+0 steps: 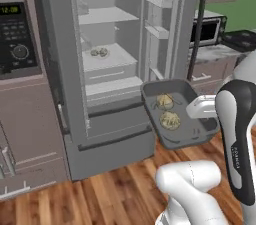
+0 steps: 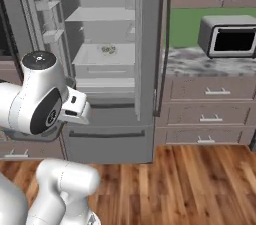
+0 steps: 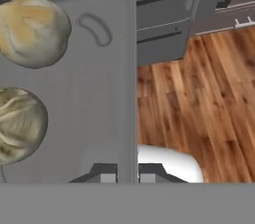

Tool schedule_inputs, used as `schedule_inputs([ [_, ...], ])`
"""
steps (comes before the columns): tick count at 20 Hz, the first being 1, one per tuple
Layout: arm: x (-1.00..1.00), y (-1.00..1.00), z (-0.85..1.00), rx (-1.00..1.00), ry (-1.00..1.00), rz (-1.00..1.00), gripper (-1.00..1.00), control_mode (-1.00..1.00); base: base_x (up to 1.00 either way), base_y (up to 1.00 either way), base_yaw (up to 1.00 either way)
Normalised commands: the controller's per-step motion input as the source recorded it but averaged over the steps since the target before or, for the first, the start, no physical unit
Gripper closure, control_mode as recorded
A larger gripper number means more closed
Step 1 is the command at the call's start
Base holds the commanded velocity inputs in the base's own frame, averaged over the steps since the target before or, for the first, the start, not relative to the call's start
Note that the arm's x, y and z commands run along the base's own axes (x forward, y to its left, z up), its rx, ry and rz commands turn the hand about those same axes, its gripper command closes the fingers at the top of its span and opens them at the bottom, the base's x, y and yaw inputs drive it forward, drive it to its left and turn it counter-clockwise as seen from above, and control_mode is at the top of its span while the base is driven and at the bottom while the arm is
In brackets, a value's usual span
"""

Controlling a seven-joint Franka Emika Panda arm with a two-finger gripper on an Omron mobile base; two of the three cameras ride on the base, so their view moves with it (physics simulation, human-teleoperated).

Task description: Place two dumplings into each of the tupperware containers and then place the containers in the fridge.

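Observation:
My gripper (image 3: 128, 174) is shut on the right rim of a grey tupperware container (image 3: 99, 98), one fingertip on each side of the wall. Two dumplings (image 3: 32, 29) (image 3: 20, 123) lie inside it. In the left base view this container (image 1: 186, 136) hangs tilted in front of the open fridge (image 1: 60, 59) at about drawer height, with the gripper (image 1: 191, 110) on its right side and the two dumplings (image 1: 164, 101) (image 1: 170, 120) inside. A second tupperware container (image 1: 107, 58) with dumplings (image 1: 99, 52) rests on a middle fridge shelf, where the right base view shows those dumplings (image 2: 108, 49) too.
The fridge door (image 1: 167, 24) with its bins stands open just behind the held container. A black built-in oven (image 1: 17, 34) is to the fridge's left. A microwave (image 2: 227, 36) sits on the counter to the right, above drawers (image 2: 212, 91). Wooden floor (image 2: 200, 184) lies below.

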Motion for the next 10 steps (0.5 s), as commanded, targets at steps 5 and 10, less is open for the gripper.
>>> schedule_inputs([
  [5,0.00,0.00,0.00,0.00,0.00,0.00,1.00,1.00,1.00,0.00,0.05],
  [10,0.00,0.00,0.00,0.00,0.00,0.00,1.00,1.00,1.00,0.00,0.06],
])
